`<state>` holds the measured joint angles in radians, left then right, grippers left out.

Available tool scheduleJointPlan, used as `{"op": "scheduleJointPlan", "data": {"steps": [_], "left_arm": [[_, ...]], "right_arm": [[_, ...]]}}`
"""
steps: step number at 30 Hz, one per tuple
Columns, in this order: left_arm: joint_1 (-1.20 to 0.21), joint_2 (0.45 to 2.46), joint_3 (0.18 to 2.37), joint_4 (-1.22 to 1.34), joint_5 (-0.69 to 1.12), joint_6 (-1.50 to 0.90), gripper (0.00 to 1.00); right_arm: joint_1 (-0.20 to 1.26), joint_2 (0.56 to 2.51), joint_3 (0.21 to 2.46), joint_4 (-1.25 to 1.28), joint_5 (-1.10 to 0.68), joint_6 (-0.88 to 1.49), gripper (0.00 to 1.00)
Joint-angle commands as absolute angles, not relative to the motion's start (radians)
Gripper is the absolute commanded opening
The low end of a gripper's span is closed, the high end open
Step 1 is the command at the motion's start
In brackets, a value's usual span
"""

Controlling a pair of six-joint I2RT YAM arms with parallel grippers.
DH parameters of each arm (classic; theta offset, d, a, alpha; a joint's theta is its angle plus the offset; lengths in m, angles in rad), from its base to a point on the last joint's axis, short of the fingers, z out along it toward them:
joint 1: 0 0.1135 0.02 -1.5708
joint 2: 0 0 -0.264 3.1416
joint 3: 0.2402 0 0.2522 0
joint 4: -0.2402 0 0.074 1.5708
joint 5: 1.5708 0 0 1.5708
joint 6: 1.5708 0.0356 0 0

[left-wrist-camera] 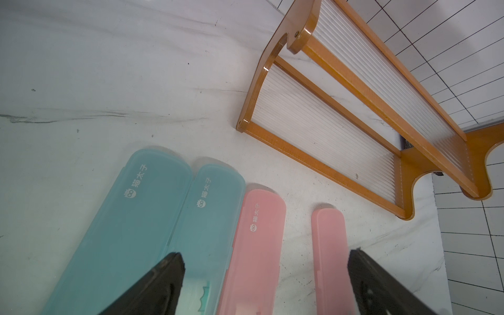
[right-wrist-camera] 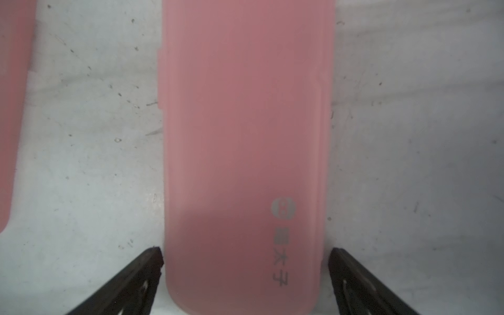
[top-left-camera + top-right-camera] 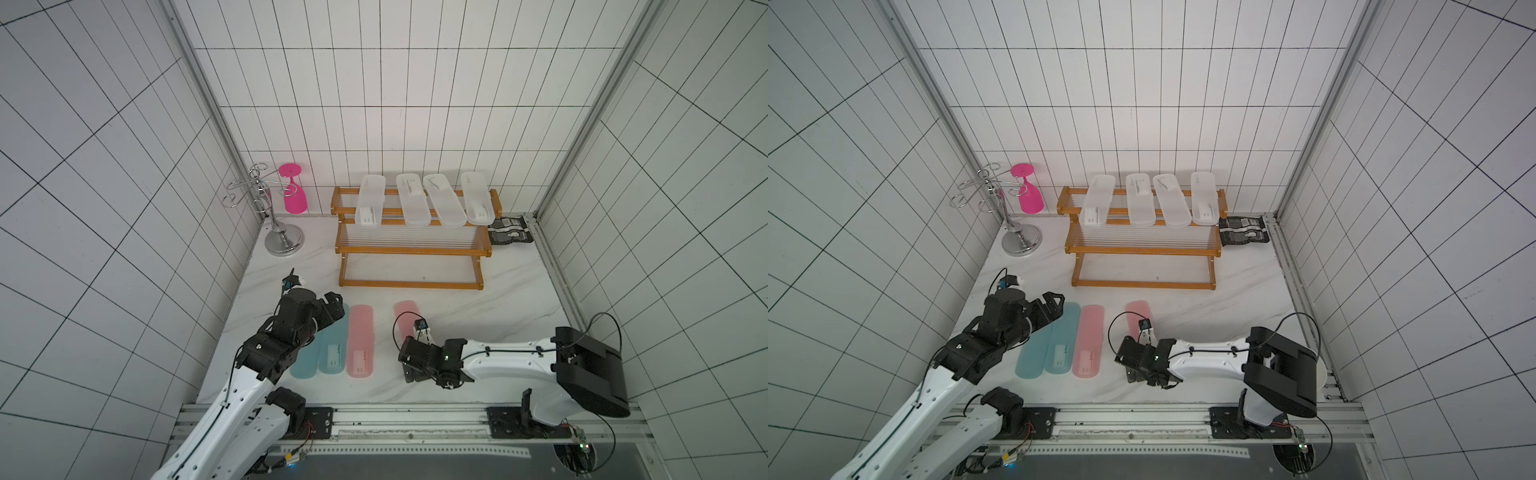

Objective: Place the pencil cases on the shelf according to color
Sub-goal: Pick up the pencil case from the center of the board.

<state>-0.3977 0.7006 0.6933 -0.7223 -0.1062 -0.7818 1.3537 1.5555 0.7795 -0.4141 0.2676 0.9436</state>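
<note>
Up on the top tier of the shelf (image 3: 411,249), four clear-white pencil cases (image 3: 410,199) are laid side by side, while two teal cases (image 1: 152,218) and a pink case (image 3: 360,340) are lined up together on the marble tabletop (image 3: 478,311) in front of it, with the other pink case (image 2: 245,136) set apart to their right. So the left gripper (image 1: 266,255) is held over the teal cases with jaws spread wide and nothing gripped. And the right gripper (image 2: 245,253) is parked low over the other pink case, jaws wide open along both its long edges, nothing clamped.
</note>
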Motion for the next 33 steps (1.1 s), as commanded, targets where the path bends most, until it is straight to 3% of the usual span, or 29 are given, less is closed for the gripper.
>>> {"op": "scheduleJointPlan", "data": {"steps": [1, 10, 15, 18, 25, 33], "left_arm": [[-0.400, 0.687, 0.681, -0.715, -0.113, -0.785, 0.98], [-0.400, 0.685, 0.694, -0.745, -0.143, -0.754, 0.98], [-0.400, 0.670, 0.692, -0.750, -0.146, -0.756, 0.98], [-0.400, 0.672, 0.692, -0.746, -0.150, -0.755, 0.98], [-0.400, 0.688, 0.715, -0.742, -0.152, -0.754, 0.98], [-0.403, 0.694, 0.730, -0.716, -0.120, -0.771, 0.98]], "right_arm": [[1.363, 1.577, 0.790, -0.434, 0.276, 0.972, 0.99], [1.364, 1.610, 0.771, -0.390, 0.276, 0.977, 1.00], [1.365, 1.615, 0.769, -0.394, 0.283, 0.985, 0.93], [1.373, 1.580, 0.757, -0.411, 0.318, 1.005, 0.84], [1.429, 1.362, 0.709, -0.535, 0.497, 1.100, 0.60], [1.436, 1.076, 0.731, -0.795, 0.621, 1.126, 0.59]]}}
